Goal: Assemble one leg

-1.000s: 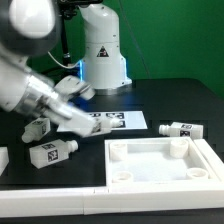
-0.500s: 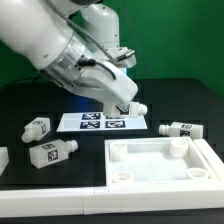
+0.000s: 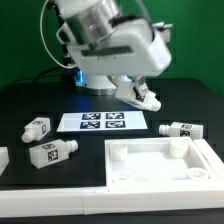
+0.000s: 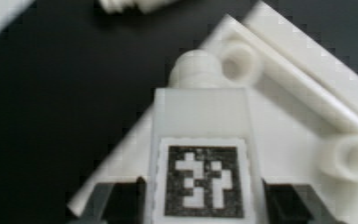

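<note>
My gripper (image 3: 141, 97) is shut on a leg (image 3: 146, 99), a stubby white post with a round end, and holds it in the air above the marker board's right end. In the wrist view the leg (image 4: 201, 120) sits between my dark fingers (image 4: 115, 200), its tag facing the camera and its round end pointing away, over a corner of the large white tray-like piece (image 4: 282, 60). Three more legs lie on the table in the exterior view: two at the left (image 3: 38, 128) (image 3: 55, 152) and one at the right (image 3: 180, 130).
The large white tray-like piece (image 3: 160, 175) with raised corners lies at the front right. The marker board (image 3: 103, 121) lies behind it. Part of another white piece (image 3: 3, 158) shows at the left edge. A further leg's end (image 4: 137, 5) shows in the wrist view.
The arm has swung from the exterior view's left toward the right and risen, carrying the leg from near the marker board up above its right end.
</note>
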Controlling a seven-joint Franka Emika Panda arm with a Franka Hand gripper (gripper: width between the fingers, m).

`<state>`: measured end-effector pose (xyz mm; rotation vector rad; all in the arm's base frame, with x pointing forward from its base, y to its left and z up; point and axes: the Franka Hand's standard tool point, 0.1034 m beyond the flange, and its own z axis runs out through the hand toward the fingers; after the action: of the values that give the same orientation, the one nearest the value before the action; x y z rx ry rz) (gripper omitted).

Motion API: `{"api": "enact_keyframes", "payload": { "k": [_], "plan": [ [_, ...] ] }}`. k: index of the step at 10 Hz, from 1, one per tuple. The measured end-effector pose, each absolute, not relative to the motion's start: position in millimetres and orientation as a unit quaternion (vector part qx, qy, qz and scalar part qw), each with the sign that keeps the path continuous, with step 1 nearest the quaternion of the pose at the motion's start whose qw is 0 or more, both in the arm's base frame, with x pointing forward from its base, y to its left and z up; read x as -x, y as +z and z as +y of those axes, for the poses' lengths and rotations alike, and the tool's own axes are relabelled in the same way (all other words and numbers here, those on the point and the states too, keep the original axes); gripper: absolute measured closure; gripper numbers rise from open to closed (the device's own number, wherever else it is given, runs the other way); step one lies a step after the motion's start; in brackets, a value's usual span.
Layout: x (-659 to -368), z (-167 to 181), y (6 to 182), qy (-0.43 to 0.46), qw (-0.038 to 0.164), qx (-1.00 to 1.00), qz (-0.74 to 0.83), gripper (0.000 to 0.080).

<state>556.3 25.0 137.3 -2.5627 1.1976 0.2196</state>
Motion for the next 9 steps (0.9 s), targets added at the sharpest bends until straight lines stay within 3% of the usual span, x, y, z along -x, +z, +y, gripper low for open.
{"api": "enact_keyframes", "payload": {
  "k": [4,6,8,9],
  "plan": [
    [-560.0,46.4,131.3,-0.047,0.120,0.894,0.429,0.0514],
    [-562.9,64.4,124.5,-0.070,0.067,0.933,0.348,0.0514],
    [-581.3,67.4,132.6,-0.104,0.041,0.953,0.280,0.0514],
    [-584.0,85.7,135.3,-0.118,0.024,0.964,0.238,0.0514]
  ]
}}
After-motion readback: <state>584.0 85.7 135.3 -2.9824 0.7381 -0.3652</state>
